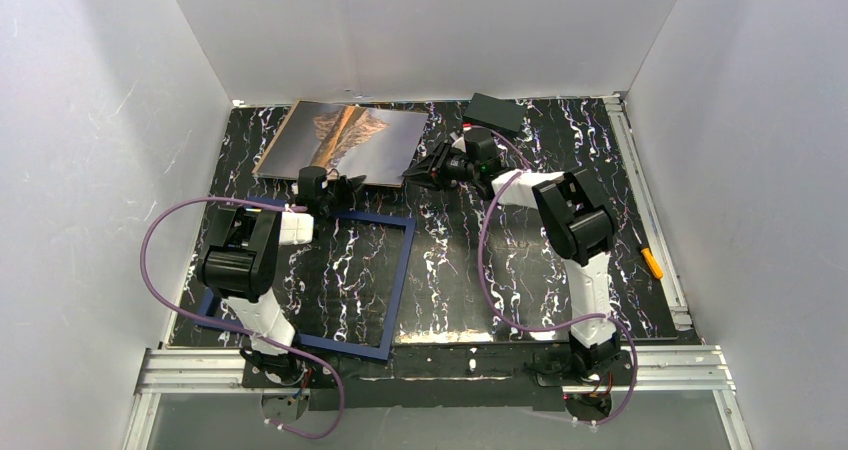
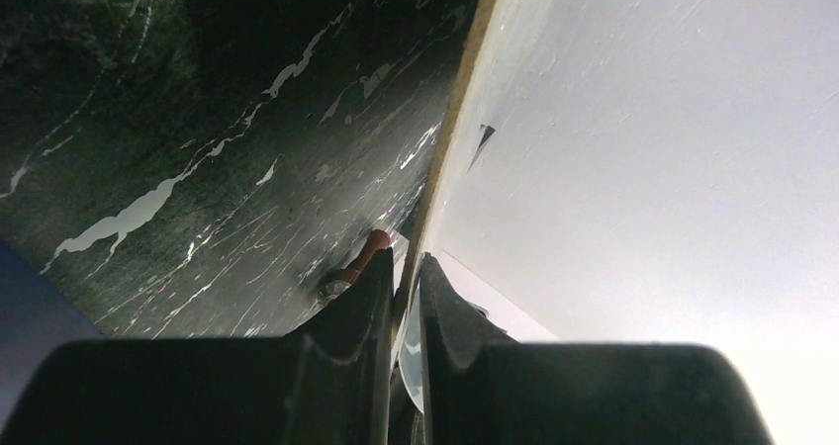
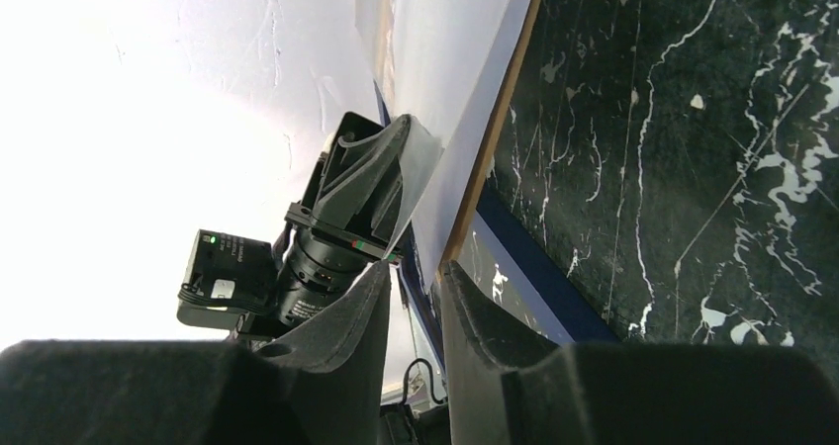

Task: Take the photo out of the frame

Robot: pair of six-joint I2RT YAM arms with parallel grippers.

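The photo (image 1: 345,138) is out of the frame and held tilted above the back left of the table, mountain print up. My left gripper (image 1: 335,187) is shut on its near edge. In the left wrist view the thin brown board edge (image 2: 447,148) runs down between the closed fingers (image 2: 406,267). My right gripper (image 1: 418,173) is at the photo's near right corner. In the right wrist view its jaws (image 3: 414,272) stand a little apart, and the board edge (image 3: 495,138) ends at the fingertips. The navy frame (image 1: 400,270) lies flat on the table below; it also shows in the right wrist view (image 3: 534,277).
A black block (image 1: 497,113) sits at the back, behind the right gripper. A small orange and yellow object (image 1: 651,262) lies near the right table edge. White walls enclose the table on three sides. An aluminium rail (image 1: 440,365) runs along the near edge.
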